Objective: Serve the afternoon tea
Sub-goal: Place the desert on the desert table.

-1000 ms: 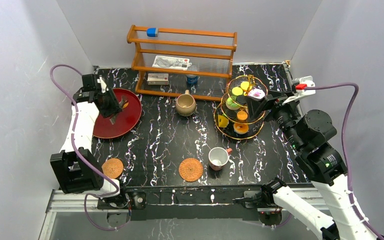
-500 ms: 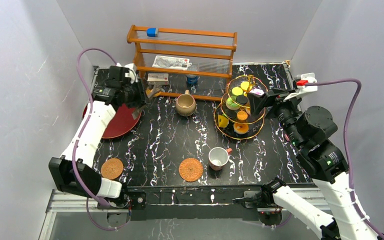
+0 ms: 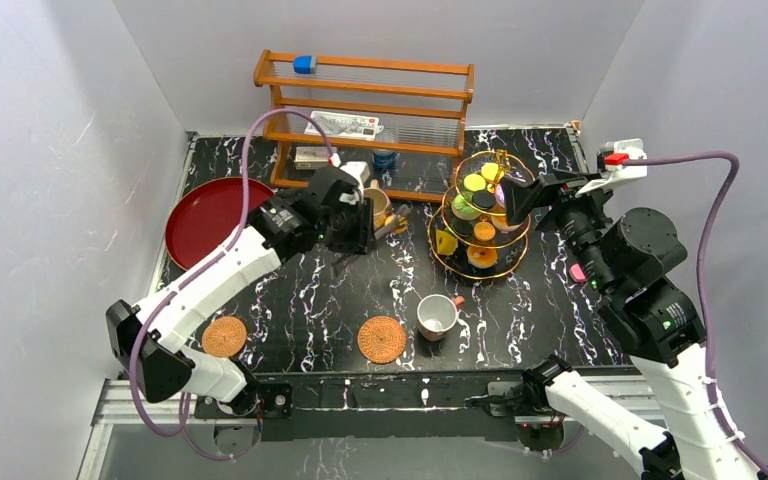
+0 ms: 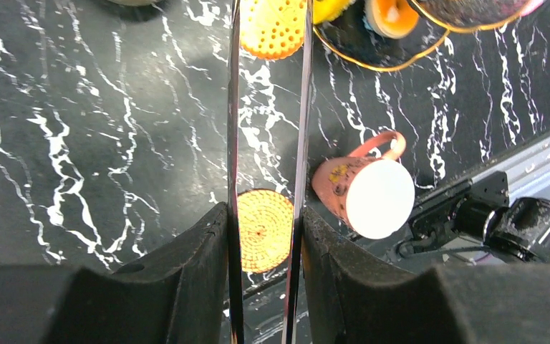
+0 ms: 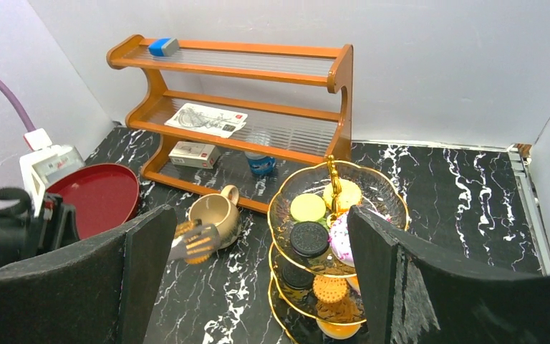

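The left gripper (image 4: pixel 263 222) is clamped on a pair of tongs (image 4: pixel 232 179). The blades run out past its fingers and pinch a round orange biscuit (image 4: pixel 272 29) at their tips. The biscuit hangs over the middle of the black marbled worktop (image 3: pixel 340 290), just beside the tan mug (image 5: pixel 213 213) on the side towards the tiered stand (image 5: pixel 379 190). Whether it touches the mug cannot be told.

The stand is right of centre, towards the rear edge. Its tiers carry a green macaron (image 5: pixel 308 208), a dark sandwich biscuit (image 5: pixel 308 239) and other small pastries.

The right gripper (image 3: pixel 513 200) is beside the stand's top tier on its right side. Its jaws are spread wide and hold nothing.

Near the front edge, the white red-handled cup (image 3: pixel 437 316) stands just right of the middle coaster (image 3: pixel 382 339). The other coaster (image 3: pixel 225 336) lies near the front left corner.

A red tray (image 3: pixel 205 215) sits against the left edge, and the wooden rack (image 3: pixel 365 110) stands along the rear edge.
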Tool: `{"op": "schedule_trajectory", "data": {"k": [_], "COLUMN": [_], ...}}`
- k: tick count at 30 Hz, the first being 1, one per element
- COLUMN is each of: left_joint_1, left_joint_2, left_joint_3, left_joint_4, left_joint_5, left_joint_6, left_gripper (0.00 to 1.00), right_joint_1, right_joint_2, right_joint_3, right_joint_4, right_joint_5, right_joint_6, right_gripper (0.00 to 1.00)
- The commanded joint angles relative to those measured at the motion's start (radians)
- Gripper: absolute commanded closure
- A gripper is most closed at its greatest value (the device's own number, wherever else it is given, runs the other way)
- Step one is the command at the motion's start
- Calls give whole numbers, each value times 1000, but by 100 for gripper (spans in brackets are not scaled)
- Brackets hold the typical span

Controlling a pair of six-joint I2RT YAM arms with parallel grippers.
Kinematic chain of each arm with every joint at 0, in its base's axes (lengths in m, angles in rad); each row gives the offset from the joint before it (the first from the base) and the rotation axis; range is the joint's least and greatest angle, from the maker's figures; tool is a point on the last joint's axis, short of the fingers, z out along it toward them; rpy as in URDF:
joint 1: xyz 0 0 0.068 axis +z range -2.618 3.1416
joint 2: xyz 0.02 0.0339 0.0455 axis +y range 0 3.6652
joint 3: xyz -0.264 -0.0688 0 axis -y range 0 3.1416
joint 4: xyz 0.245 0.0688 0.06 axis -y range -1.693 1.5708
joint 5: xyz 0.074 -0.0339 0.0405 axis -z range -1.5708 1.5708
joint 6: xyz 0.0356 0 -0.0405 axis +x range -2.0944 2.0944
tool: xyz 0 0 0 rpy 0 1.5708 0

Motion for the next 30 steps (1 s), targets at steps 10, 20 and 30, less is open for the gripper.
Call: {"op": "schedule_trajectory", "data": {"k": [10, 20, 30], "left_joint_1": [-198, -241, -279], "left_joint_2": [117, 209, 337], "left_joint_3": [44, 49, 146], "left_joint_4": [93, 190, 238], "left_joint_5": [-54, 11, 69], "left_joint_6": [-93, -126, -132], "left_gripper": [68, 68, 68], "right_joint_1": [3, 4, 3], "right_joint_2": [6, -3, -1], "right_joint_3": [68, 58, 57], "right_joint_4": [14, 20, 33], "right_joint_5": [18, 3, -12], "right_joint_6": [-12, -5, -4], "right_gripper": [1, 1, 1]}}
